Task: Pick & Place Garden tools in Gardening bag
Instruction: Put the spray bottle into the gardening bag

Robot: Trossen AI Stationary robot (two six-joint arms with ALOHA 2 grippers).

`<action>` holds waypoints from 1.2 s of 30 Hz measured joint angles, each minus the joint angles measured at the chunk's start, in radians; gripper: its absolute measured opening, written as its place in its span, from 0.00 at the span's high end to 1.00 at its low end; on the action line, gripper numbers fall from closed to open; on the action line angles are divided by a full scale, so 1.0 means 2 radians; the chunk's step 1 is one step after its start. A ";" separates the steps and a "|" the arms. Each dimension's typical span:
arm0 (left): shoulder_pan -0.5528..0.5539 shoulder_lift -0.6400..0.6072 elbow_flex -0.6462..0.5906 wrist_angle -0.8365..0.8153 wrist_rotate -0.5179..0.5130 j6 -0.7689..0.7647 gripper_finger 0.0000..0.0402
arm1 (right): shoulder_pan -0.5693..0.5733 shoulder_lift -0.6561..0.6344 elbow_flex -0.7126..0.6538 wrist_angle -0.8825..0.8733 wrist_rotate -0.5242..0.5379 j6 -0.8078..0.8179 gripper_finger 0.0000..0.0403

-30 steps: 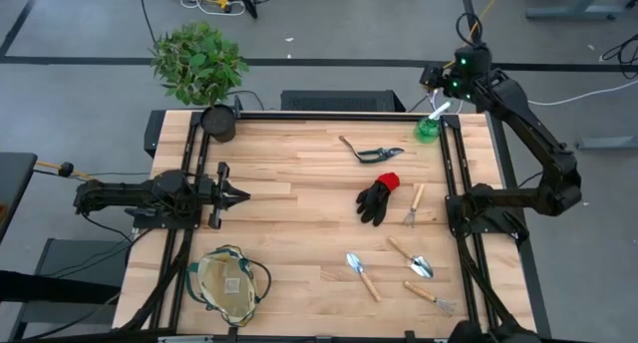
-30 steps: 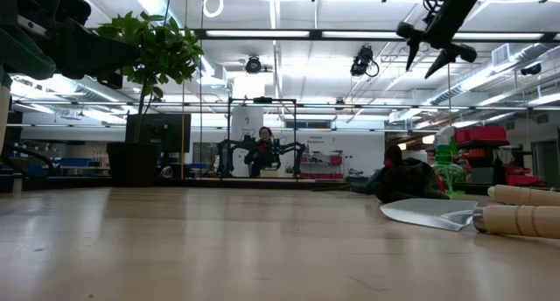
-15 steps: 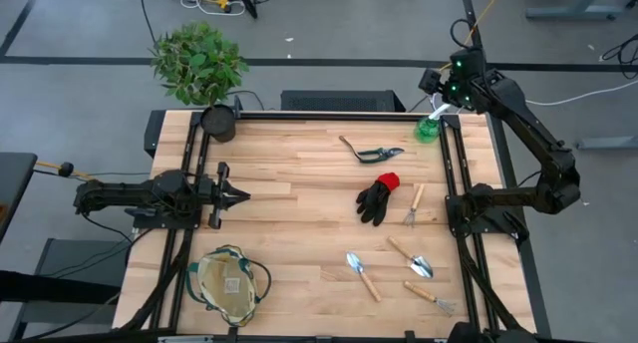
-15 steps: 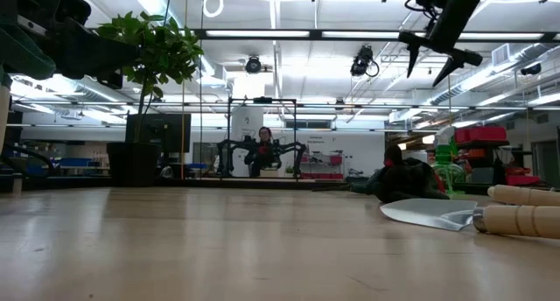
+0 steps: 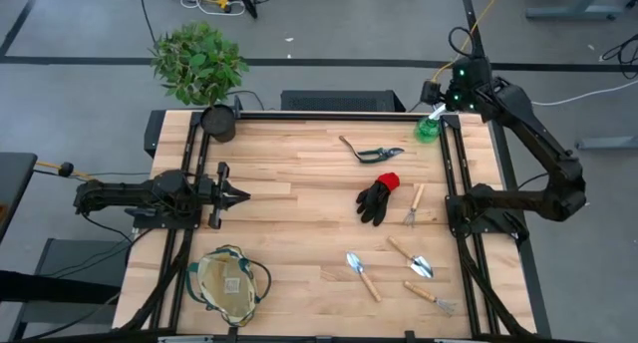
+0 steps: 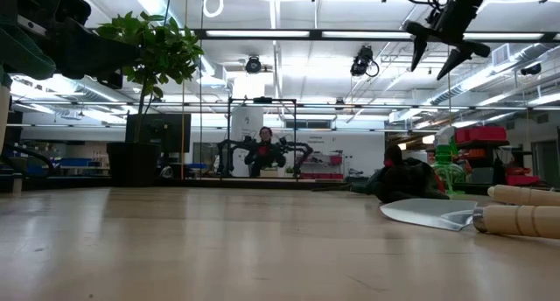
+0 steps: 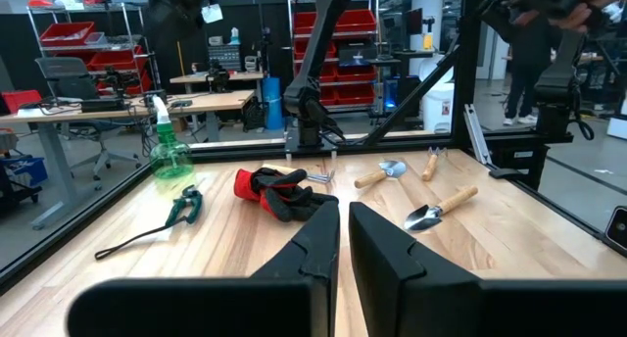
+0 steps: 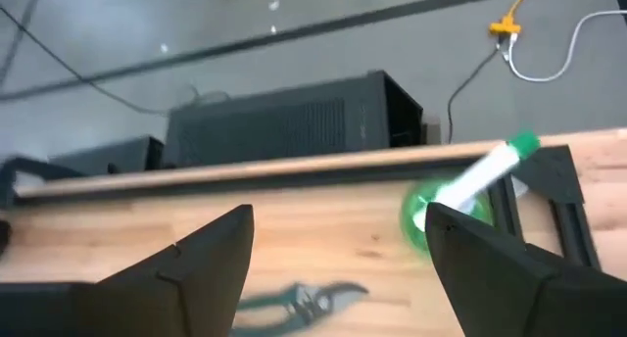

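Observation:
The green spray bottle point(image 5: 428, 129) with its white nozzle point(image 8: 495, 167) stands at the table's far right corner. My right gripper point(image 6: 437, 63) hangs open high above it, slanting down and touching nothing. Pruning shears point(image 5: 372, 153), a black glove with a red cuff point(image 5: 379, 199), a hand fork point(image 5: 414, 205), two trowels point(image 5: 363, 274) point(image 5: 412, 258) and a further fork point(image 5: 432, 296) lie flat on the wood. The beige gardening bag point(image 5: 231, 283) sits on its base near the front left. My left gripper point(image 5: 237, 195) waits shut at the left, pointing level.
A leafy plant point(image 5: 198, 62) stands beyond the far left corner, with a black round pot point(image 5: 218, 123) on the table there. Black frame rails point(image 5: 454, 173) run along both sides. Bare wood point(image 5: 289, 223) lies between the bag and the tools.
High above the spray bottle, my right gripper has drifted a little toward the table's front and has rolled and tipped somewhat. The tools and the bag lie as before.

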 joint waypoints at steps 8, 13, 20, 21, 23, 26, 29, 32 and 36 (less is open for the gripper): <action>0.000 0.000 0.000 0.000 0.000 0.000 0.92 | 0.027 -0.045 -0.087 0.004 0.000 -0.046 0.25; 0.000 0.000 0.000 0.000 0.000 0.000 0.92 | 0.044 -0.069 -0.133 0.011 0.015 -0.087 0.25; 0.000 0.000 0.000 0.000 0.000 0.000 0.92 | 0.058 -0.085 -0.178 0.016 0.045 -0.090 0.25; 0.000 0.000 0.000 0.000 0.000 0.000 0.92 | 0.059 -0.087 -0.184 0.018 0.048 -0.090 0.25; 0.000 0.000 0.000 0.000 0.000 0.000 0.92 | 0.062 -0.089 -0.198 0.024 0.054 -0.090 0.25; 0.000 0.000 0.000 0.000 0.000 0.000 0.92 | 0.064 -0.093 -0.222 0.034 0.071 -0.090 0.25; 0.000 0.000 0.000 0.000 0.000 0.000 0.92 | 0.064 -0.093 -0.248 0.057 0.099 -0.090 0.25; 0.000 0.000 0.000 0.000 0.000 0.000 0.92 | 0.064 -0.093 -0.269 0.083 0.127 -0.093 0.25; 0.000 0.000 0.000 0.000 0.000 0.000 0.92 | 0.064 -0.093 -0.296 0.118 0.141 -0.103 0.25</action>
